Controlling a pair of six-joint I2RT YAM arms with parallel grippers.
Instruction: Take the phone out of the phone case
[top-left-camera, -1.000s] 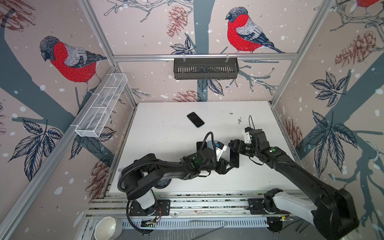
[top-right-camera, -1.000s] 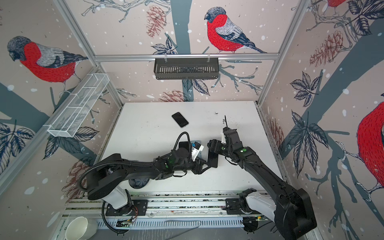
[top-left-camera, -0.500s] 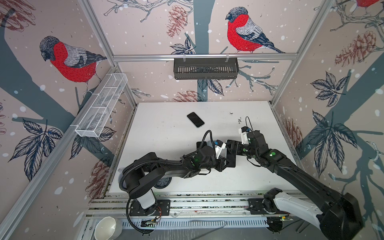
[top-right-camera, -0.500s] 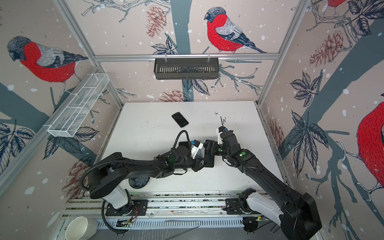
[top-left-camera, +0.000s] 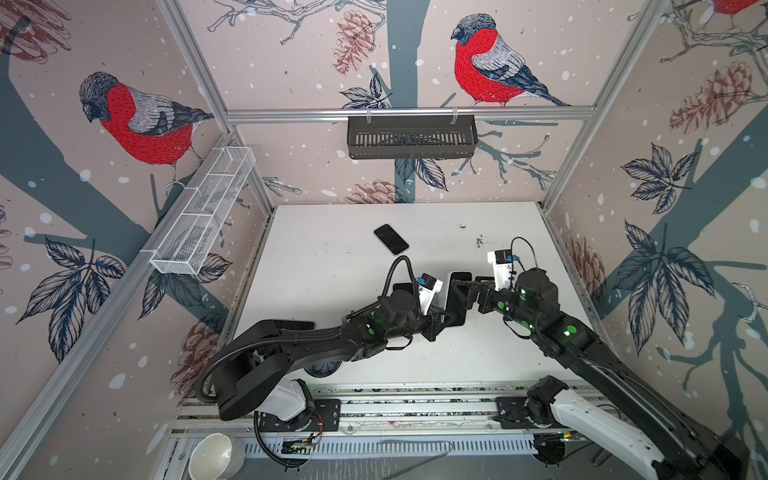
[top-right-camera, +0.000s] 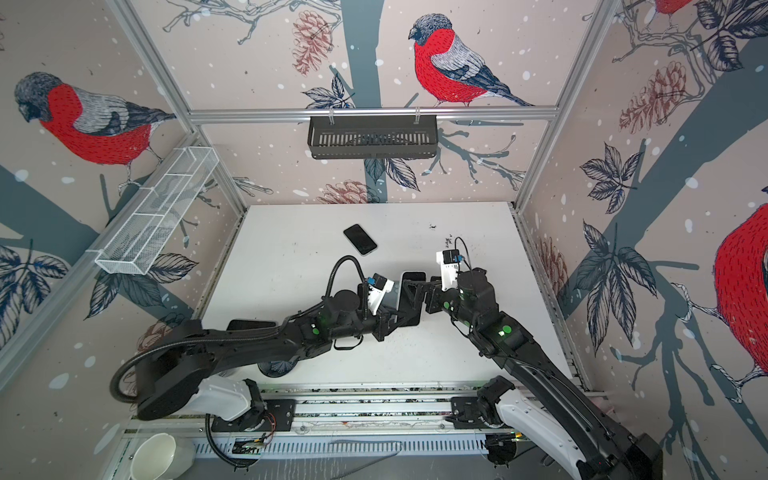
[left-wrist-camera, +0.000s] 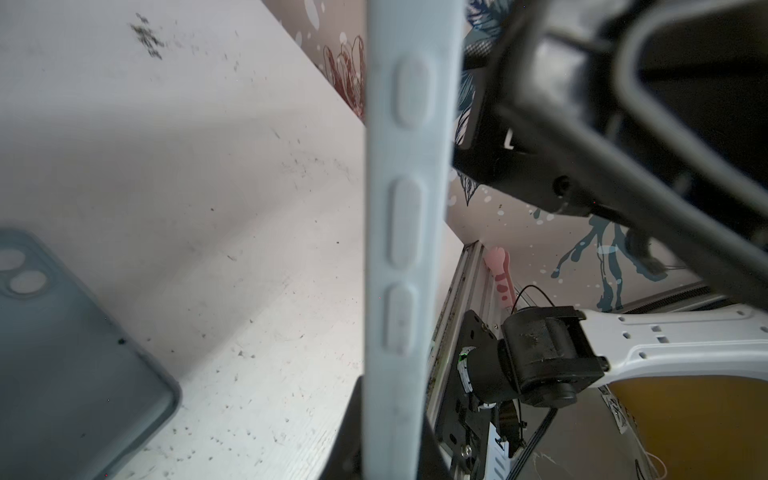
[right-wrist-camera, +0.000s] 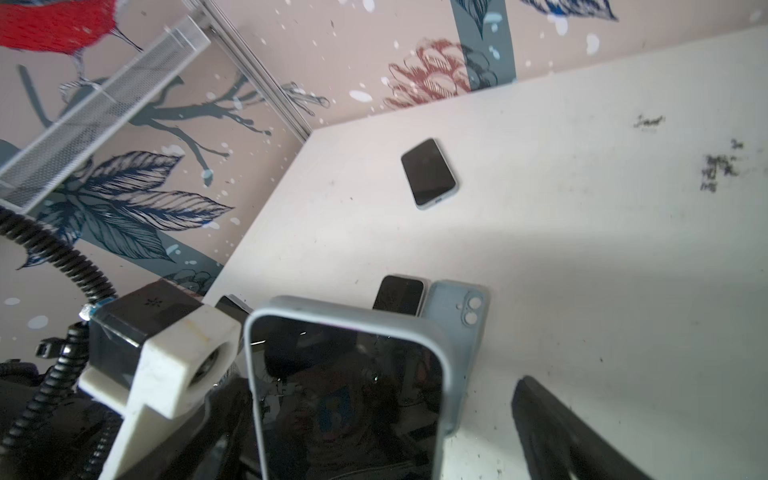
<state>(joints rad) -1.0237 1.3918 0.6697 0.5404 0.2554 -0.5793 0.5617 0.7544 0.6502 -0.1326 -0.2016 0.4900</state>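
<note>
Matt phone case (left-wrist-camera: 409, 208) (rubbery-looking), glossy phone (right-wrist-camera: 349, 395), scuffed table (right-wrist-camera: 582, 249).

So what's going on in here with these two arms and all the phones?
The left gripper is shut on a phone in a pale blue case, holding it upright on its edge. The right gripper is open, close up at the phone's screen side, not gripping it. The phone is still inside its case. Behind them lie a second phone and what looks like an empty case, with a third phone farther back.
</note>
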